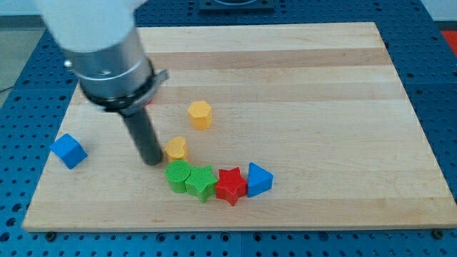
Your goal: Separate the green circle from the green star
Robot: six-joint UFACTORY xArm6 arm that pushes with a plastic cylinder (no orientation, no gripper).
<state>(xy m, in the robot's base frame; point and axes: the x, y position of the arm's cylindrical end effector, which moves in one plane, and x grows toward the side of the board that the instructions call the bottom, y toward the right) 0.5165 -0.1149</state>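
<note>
Just below and to the right of our tip (153, 162) sits the green circle (178, 175), touching the green star (202, 183) on its right. No claw on this rig, only a rod, so nothing to call spread or pinching; the tip is down on the counter (321, 107), close to the circle's upper left edge but seemingly not yet touching.

Risks, as we judge them:
- Pushing the circle rightward from here would drive it into the star, and both would travel together with no separation.
- The star touches the red star (230, 185), which touches the blue triangle (259, 179); any shove along that row likely moves the whole chain.
- The yellow heart (176, 148) is just right of the tip, so a sideways sweep could knock it into the greens.
- The circle lies near the counter's bottom edge, so a hard downward push might send it off.
- Safer seems a push on the circle toward the view's left, from between the two greens, but that gap is closed.

Counts: green blocks 2 (circle, star); red 1 visible star, plus a red scrap behind the arm, shape unclear; yellow 2 (heart, yellow hexagon (201, 113) farther up right); blue 2 (triangle, blue cube (68, 150) well left of the tip, near the counter's edge).
</note>
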